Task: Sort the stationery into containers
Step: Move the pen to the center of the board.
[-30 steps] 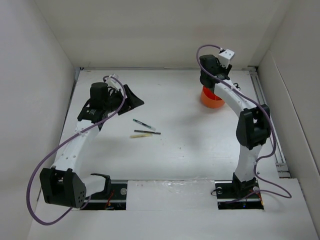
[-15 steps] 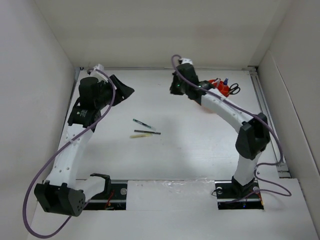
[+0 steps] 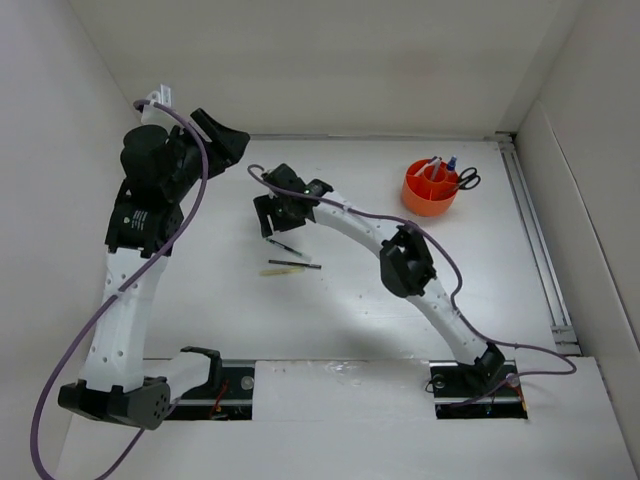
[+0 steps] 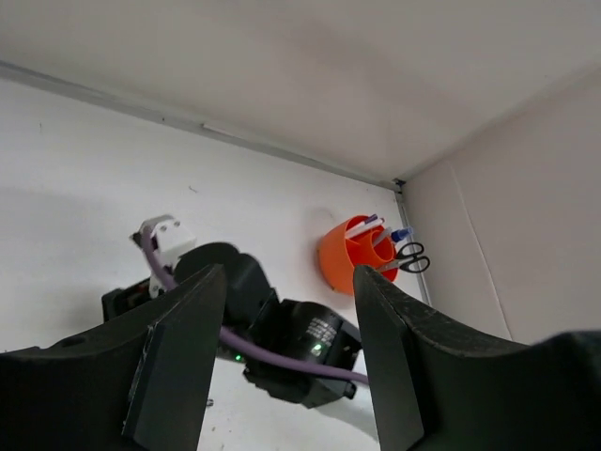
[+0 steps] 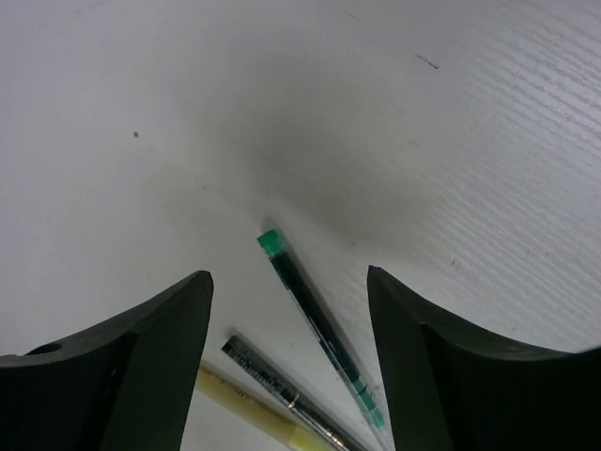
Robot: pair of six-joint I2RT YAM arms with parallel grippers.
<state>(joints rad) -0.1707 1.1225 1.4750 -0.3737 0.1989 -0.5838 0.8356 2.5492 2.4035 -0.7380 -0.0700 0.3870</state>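
The right claw [image 5: 289,277] hangs wide open with nothing in it, just over a green-capped pen [image 5: 319,324] that lies on the white table [image 3: 340,330], left of the middle. A dark pen [image 5: 272,381] and a pale yellow stick [image 5: 246,411] lie just on the near side of it. The left claw [image 4: 289,272] is up high at the far left, fingers apart and holding nothing, and the orange cup [image 3: 420,205] stands at the far right, well apart from those three, with black-handled scissors [image 3: 467,180] and a few pens [image 3: 436,166] poking out of it.
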